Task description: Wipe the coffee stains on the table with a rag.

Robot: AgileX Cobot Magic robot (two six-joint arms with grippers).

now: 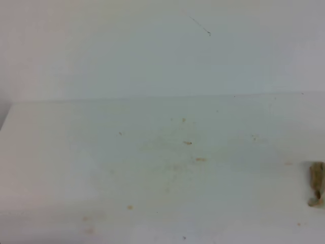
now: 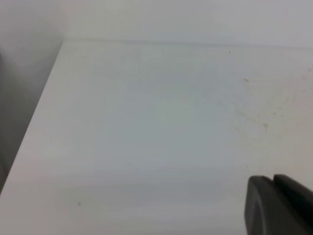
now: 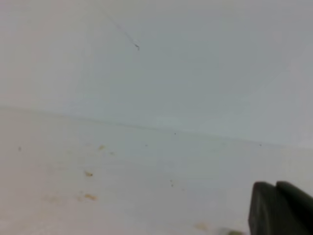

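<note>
Small lumpy tan-blotched cloth rag lies at the flat white table's right edge, ungripped. Likely soft, light; pinch its bunched middle. Left gripper and right gripper show dark finger corners only, opening can't tell.

bright, washed-out, soft and blurry; shadows faint, source perhaps overhead.
</note>
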